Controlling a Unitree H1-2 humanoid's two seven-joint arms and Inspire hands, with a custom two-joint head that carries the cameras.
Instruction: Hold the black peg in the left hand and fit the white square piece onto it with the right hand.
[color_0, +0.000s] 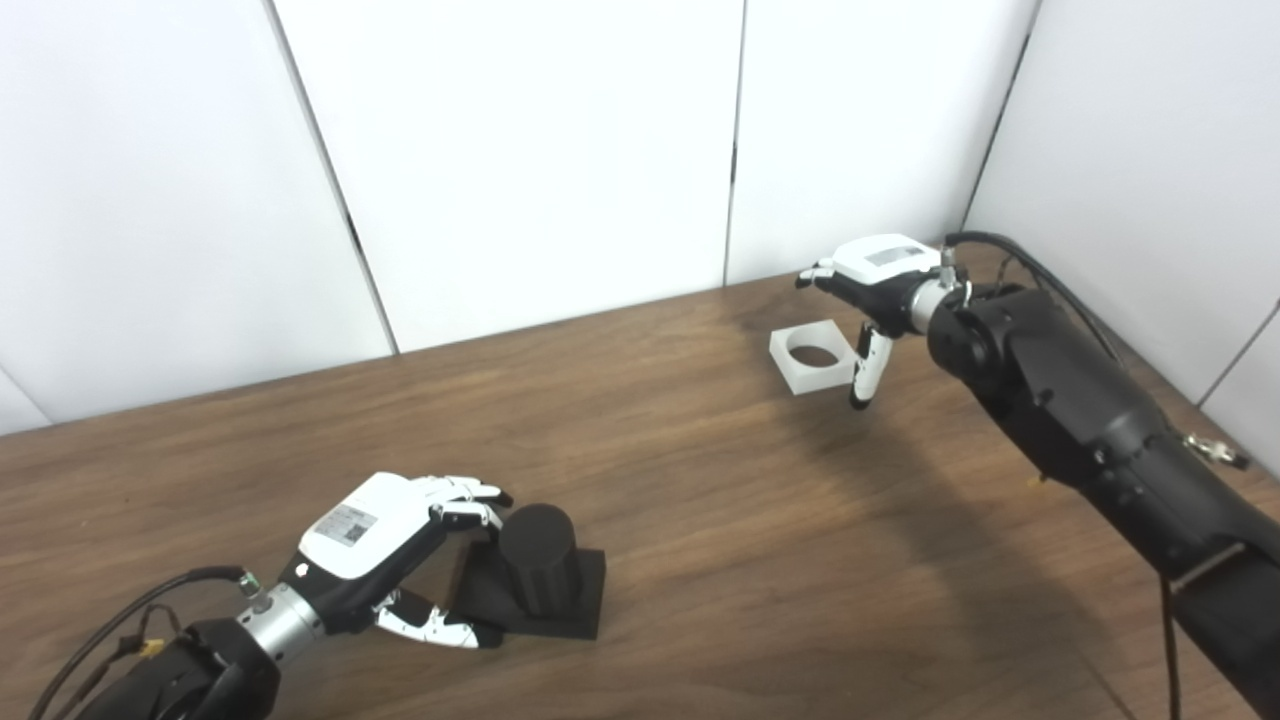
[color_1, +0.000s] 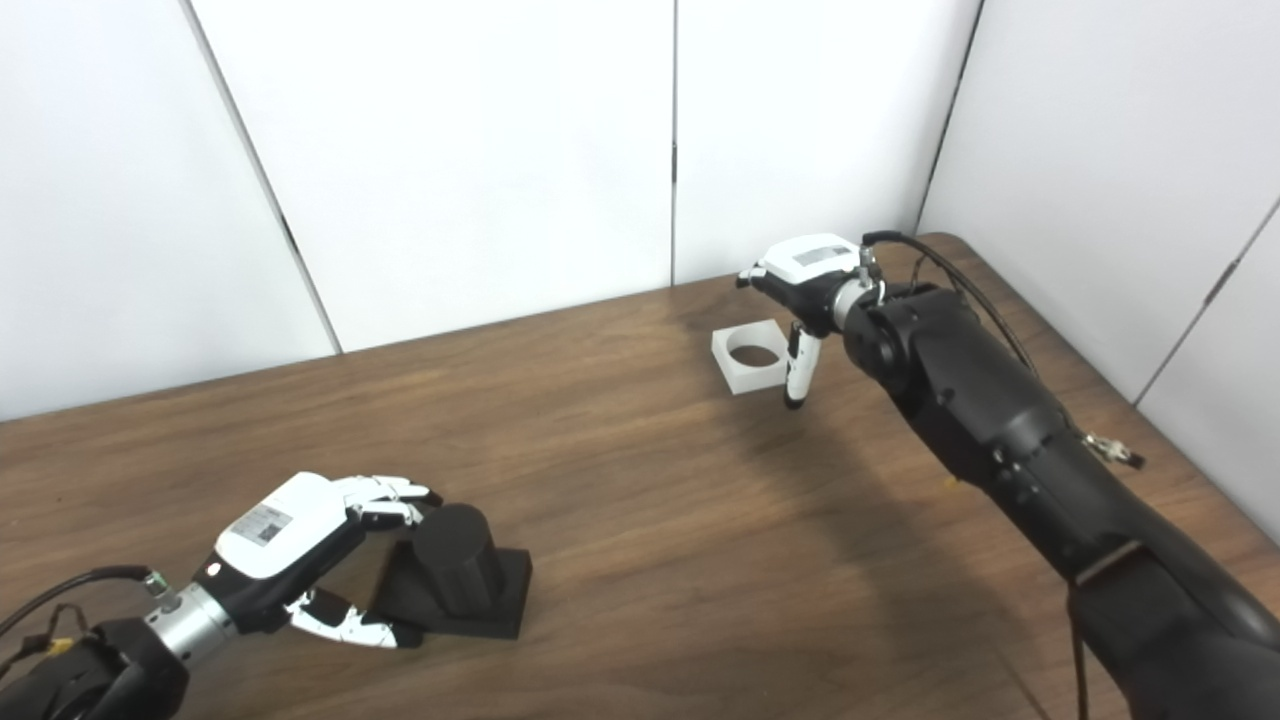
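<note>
nearest us, the left robot hand lies low on the bench, fingers spread and curved beside the black peg; contact unclear, not a closed grip. farther off, the right robot hand hangs open, holding nothing, thumb pointing down just beside the white square piece, which lies flat below its fingers.

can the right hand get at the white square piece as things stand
Probably yes: the right hand is already at the white square piece, open, thumb down beside its near edge, with nothing between them.
</note>
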